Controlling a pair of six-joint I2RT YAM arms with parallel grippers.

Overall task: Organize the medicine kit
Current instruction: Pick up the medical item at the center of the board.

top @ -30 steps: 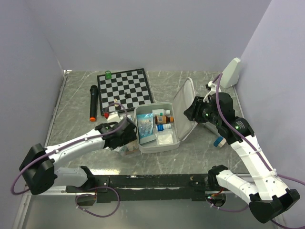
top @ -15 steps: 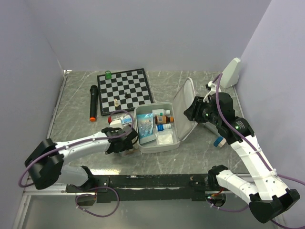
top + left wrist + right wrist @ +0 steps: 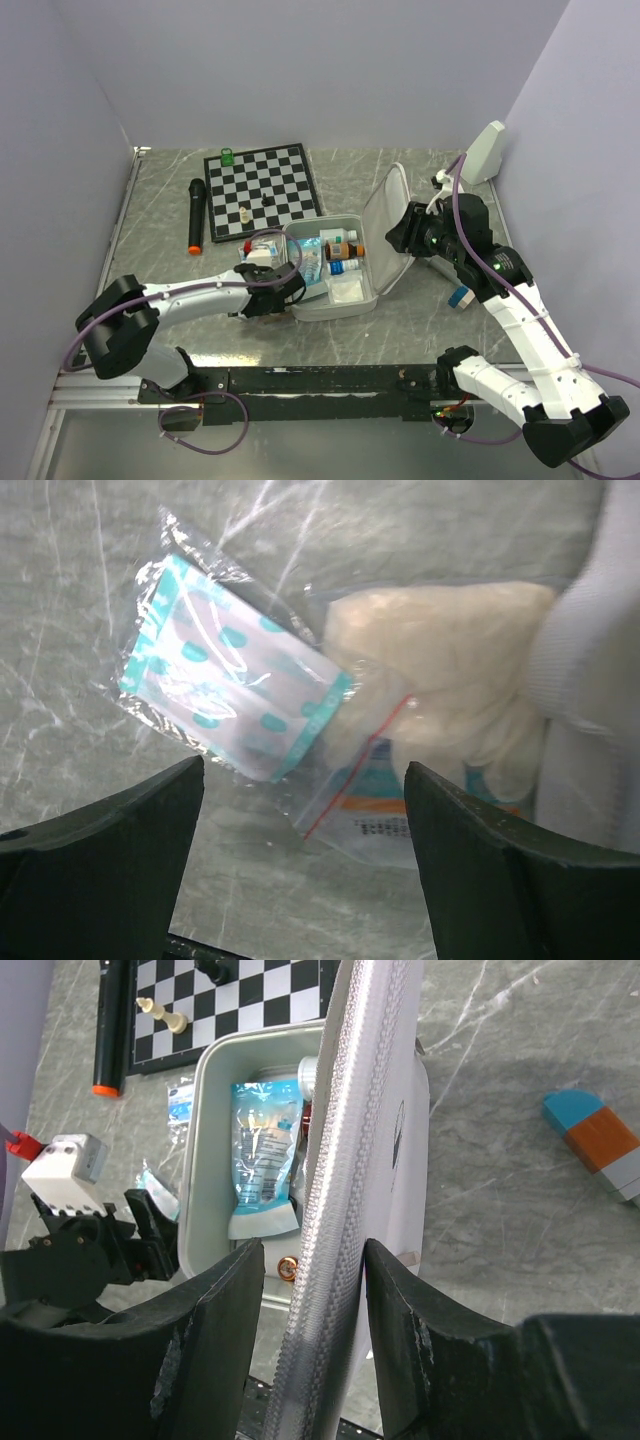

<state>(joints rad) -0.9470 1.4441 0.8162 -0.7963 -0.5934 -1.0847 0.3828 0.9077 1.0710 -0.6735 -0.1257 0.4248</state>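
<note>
Left fingers: wide, over packets lying just left of the case.
Right fingers: clamped on raised lid.
Nearer arm: left.

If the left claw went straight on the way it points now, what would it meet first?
Probably the clear zip bag or the teal-dotted packet beside it; depth is unclear.

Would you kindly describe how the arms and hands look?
The left arm and right arm have white shells, black joints and a purple cable each; the right shows a green light. The left hand and right hand have broad dark fingers.
</note>
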